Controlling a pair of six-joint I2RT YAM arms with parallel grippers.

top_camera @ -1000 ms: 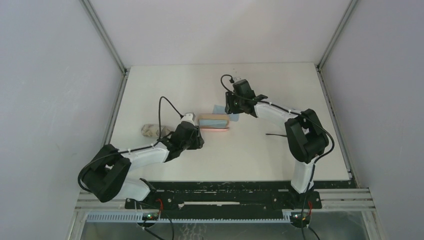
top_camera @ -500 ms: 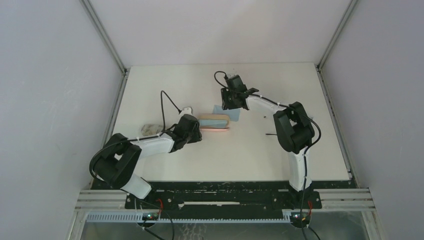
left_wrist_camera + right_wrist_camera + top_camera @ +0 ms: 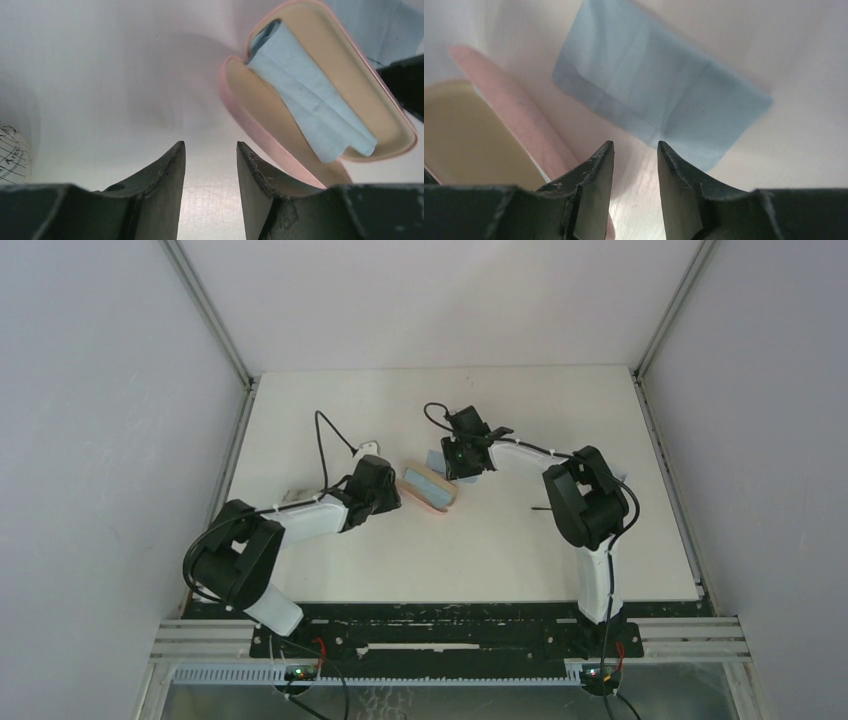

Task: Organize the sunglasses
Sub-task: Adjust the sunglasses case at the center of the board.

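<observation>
The pink case (image 3: 428, 486) lies open and slanted mid-table, with a folded light-blue cloth (image 3: 310, 100) inside its beige lining. My left gripper (image 3: 388, 490) sits just left of the case, jaws apart and empty (image 3: 210, 145). My right gripper (image 3: 452, 456) is low at the case's far right end, over a flat light-blue cloth (image 3: 664, 95), jaws apart and empty (image 3: 635, 145). The case's pink lid (image 3: 519, 115) is to its left. A thin dark line (image 3: 540, 508) shows beside the right arm's elbow. I cannot tell if it is the sunglasses.
A grey-patterned case (image 3: 295, 498) lies at the left, partly under my left arm, and its end shows at the left wrist view's edge (image 3: 10, 155). The enclosure walls stand left, right and behind the white table (image 3: 330, 410).
The pink case has turned from lying level to slanted. My right gripper has moved a little left and down near its far end. My left gripper has shifted a little left and farther.
</observation>
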